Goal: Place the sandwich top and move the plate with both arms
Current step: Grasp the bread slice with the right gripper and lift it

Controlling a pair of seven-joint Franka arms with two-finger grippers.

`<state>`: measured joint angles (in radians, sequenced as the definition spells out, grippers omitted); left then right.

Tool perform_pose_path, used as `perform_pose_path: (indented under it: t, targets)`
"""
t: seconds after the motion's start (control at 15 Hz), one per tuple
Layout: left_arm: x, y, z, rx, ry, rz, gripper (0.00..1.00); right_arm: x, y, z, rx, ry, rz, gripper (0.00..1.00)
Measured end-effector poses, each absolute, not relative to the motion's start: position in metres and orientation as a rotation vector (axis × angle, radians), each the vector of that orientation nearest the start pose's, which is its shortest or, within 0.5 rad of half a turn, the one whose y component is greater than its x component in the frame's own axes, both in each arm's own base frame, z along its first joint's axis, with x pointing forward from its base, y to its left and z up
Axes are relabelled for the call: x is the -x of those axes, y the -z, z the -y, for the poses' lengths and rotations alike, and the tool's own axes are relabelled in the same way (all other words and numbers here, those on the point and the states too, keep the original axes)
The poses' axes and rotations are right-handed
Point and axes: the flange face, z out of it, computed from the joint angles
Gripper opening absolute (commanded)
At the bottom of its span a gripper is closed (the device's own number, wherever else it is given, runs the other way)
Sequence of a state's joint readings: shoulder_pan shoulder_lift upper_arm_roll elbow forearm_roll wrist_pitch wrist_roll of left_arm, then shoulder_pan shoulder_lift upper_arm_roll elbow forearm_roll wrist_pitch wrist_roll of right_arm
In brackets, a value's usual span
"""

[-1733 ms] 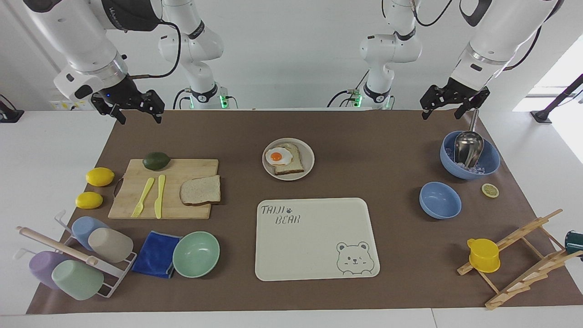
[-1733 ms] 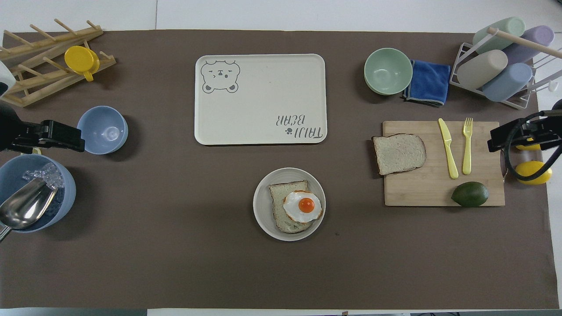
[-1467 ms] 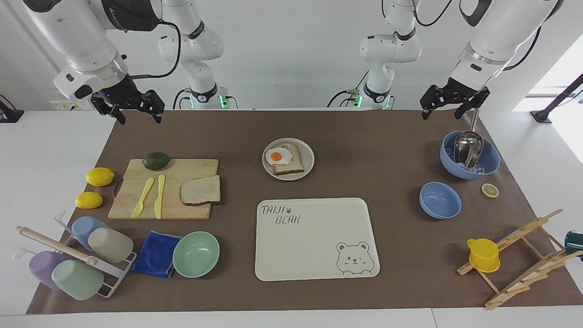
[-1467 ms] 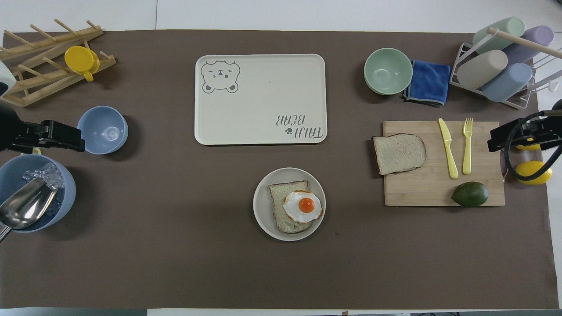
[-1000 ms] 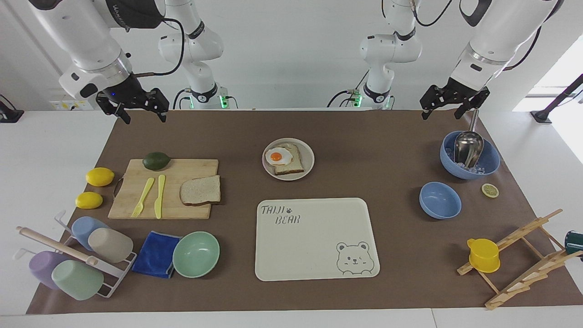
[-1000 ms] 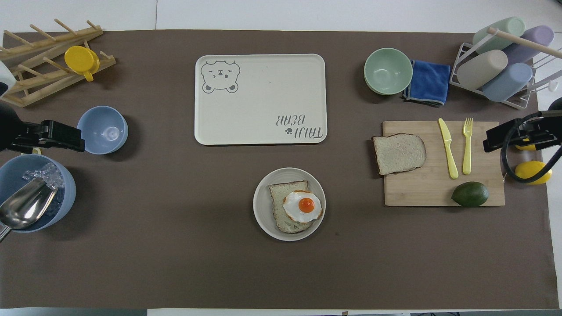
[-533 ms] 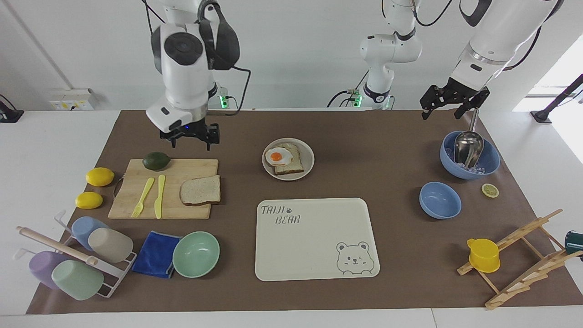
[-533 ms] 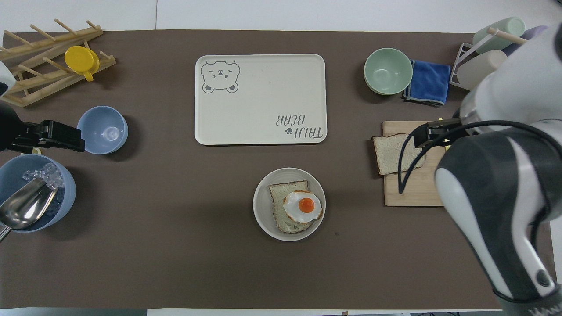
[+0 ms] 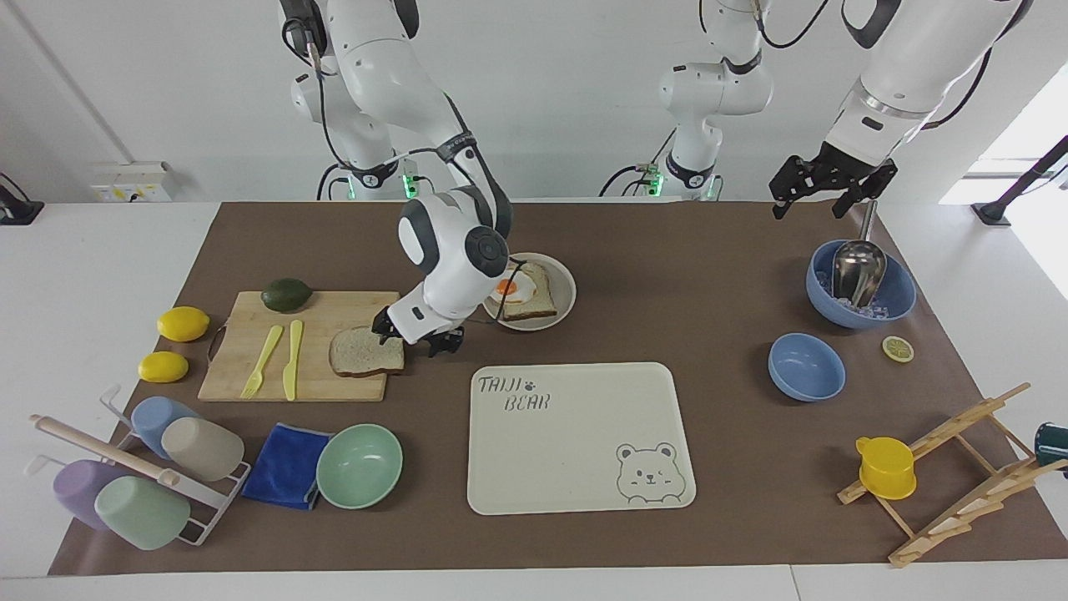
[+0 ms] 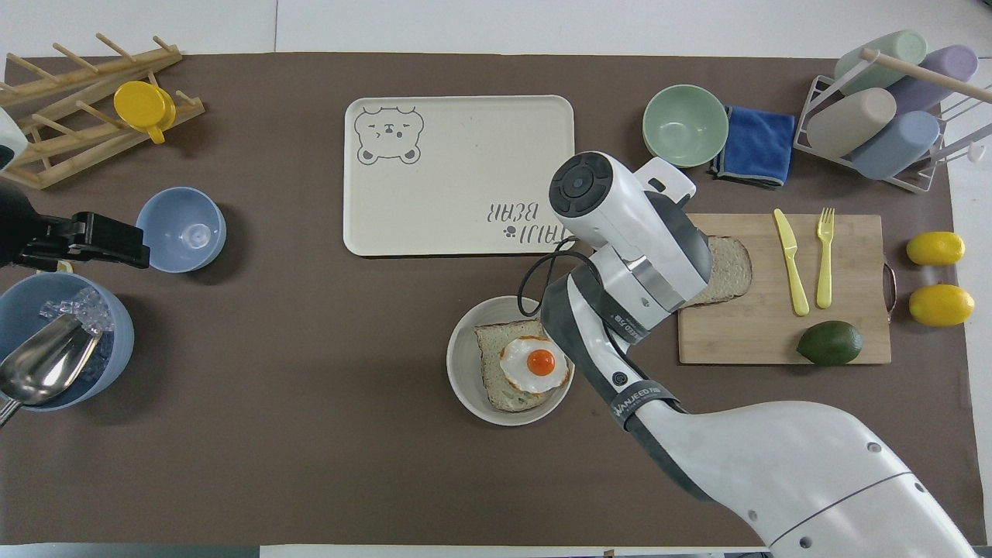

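The sandwich top [image 9: 363, 351] [image 10: 732, 267], a pale slice with a brown crust, lies on the wooden cutting board [image 9: 250, 380]. My right gripper [image 9: 417, 340] is open and low over the end of that slice that faces the plate. Touch cannot be told. In the overhead view the right wrist hides the gripper and part of the slice. The round beige plate [image 9: 565, 288] [image 10: 465, 372] carries a smaller bread slice [image 9: 534, 305] with a fried egg [image 9: 511, 288]. My left gripper [image 9: 809, 204] [image 10: 116, 240] waits open in the air over the table's edge, above the blue bowl with the scoop.
A knife, a fork and an avocado [image 9: 286, 294] share the board, with two lemons beside it. The bear-print tray [image 9: 576, 451] lies farther from the robots than the plate. A mint bowl [image 9: 359, 466], blue cloth and cup rack stand at the right arm's end; blue bowls [image 9: 805, 366] and a wooden rack at the left's.
The right arm has swung in from the table's corner, across the board, and come down to the bread slice. The left arm has not moved.
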<state>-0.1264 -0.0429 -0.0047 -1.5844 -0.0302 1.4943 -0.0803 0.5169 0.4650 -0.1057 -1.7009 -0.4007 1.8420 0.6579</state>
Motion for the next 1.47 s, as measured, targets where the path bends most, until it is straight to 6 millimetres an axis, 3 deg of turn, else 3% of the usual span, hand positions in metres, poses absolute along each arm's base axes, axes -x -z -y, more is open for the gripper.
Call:
perform_pose_path:
  t: [0.53,0.87,1.07,1.33,1.47]
  targets:
    - [-0.528,-0.635,0.073,3.164,-0.079,-0.083,1.0,-0.57,-0.288,-0.216,-2.618,0.123,0.074,1.0]
    - [-0.528,-0.635,0.073,3.164,-0.079,-0.083,1.0,-0.559,-0.278,-0.208,-2.59,0.134,0.043,0.79]
    - [-0.528,-0.635,0.073,3.164,-0.079,-0.083,1.0,-0.556,-0.277,-0.205,-2.559,0.116,0.008,0.54]
    - [-0.528,-0.635,0.073,3.164,-0.079,-0.083,1.0,-0.554,-0.278,-0.203,-2.55,0.102,-0.008,0.05]
    - [-0.528,-0.635,0.073,3.164,-0.079,-0.083,1.0,-0.553,-0.284,-0.207,-2.557,0.091,-0.013,0.0]
